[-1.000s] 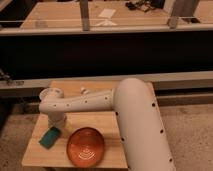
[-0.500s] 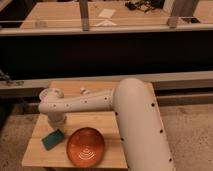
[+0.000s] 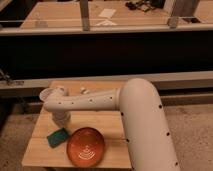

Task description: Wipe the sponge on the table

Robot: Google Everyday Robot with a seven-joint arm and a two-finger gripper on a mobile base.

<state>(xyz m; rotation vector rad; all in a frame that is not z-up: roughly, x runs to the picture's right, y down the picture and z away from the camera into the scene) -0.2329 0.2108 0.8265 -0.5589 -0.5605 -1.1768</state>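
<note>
While sponge (image 3: 58, 136) lies flat on table (image 3: 100, 120) nr orange plate (image 3: 86, 146), pincer (image 3: 61, 119) hangs just behind it, just closed, most likely on something.

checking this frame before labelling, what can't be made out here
- hand, camera view: sits just behind the sponge; its tip is blurred, so contact with the sponge is unclear.
- table, camera view: right side hidden by the arm; front edge in view just above the bottom of the frame.
- small white things at the table's far edge: too small to name.
</note>
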